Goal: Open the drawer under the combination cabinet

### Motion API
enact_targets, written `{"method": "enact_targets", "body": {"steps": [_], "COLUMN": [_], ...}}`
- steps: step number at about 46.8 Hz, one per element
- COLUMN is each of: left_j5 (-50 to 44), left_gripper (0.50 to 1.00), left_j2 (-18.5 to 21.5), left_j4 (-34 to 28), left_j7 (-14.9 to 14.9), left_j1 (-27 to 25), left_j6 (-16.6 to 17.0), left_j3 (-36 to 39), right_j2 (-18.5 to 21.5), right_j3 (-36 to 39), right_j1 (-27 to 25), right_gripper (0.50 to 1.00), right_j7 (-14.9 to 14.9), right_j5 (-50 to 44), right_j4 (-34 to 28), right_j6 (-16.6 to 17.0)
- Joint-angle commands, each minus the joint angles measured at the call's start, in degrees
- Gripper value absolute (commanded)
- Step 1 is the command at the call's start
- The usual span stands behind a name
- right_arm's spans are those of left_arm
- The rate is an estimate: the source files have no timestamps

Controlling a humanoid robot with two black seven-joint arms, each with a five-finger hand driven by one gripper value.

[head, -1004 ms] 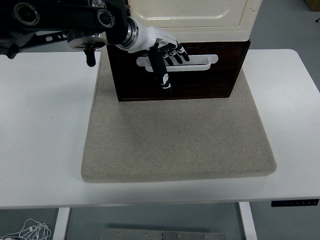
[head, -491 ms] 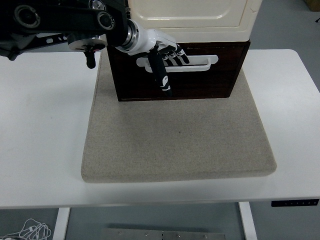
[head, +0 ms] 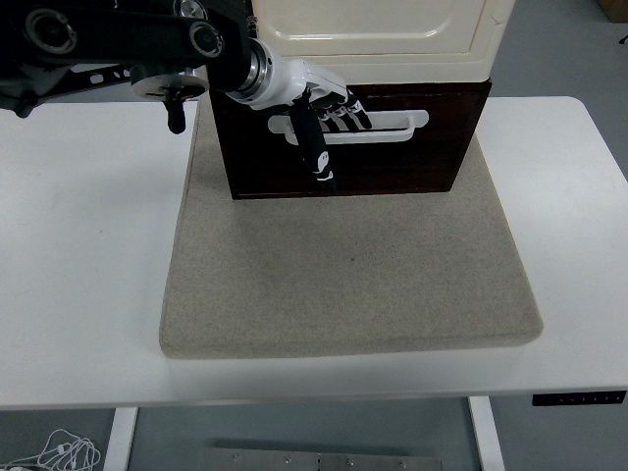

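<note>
From the left edge my left arm reached across the white table (head: 88, 245), and its left hand (head: 319, 108) sat right at the white handle (head: 392, 126) on the drawer (head: 392, 157). The four fingers (head: 345, 110) appeared hooked over the handle's left part, though I could not tell whether they closed behind the bar; the thumb (head: 316, 147) hung straight down across the dark front. The drawer sat at the back of the grey mat (head: 343, 275), under the cream cabinet (head: 383, 39), and looked shut or nearly so. Its face pointed toward me at the near edge; the handle's long axis ran left to right. I judged the pull had to come straight toward the near edge. The right arm was out of view.
</note>
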Motion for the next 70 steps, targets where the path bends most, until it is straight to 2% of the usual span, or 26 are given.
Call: {"method": "enact_targets", "body": {"steps": [1, 70], "left_j5": [0.08, 0.16], "left_gripper": [1.0, 1.0], "left_j2": [0.12, 1.7], "left_j4": [-0.02, -0.72], "left_j7": [0.07, 0.07], "left_j1": [0.01, -1.05], "left_j6": [-0.71, -10.38], "left_j3": [-0.42, -2.62], "right_j2": [0.0, 0.0], "right_j3": [0.01, 0.01], "right_j1": [0.0, 0.0], "right_gripper": [0.926, 0.926], "right_j7": [0.0, 0.0], "right_j5": [0.0, 0.0], "right_j4": [0.03, 0.03], "right_j6": [0.01, -0.07]}}
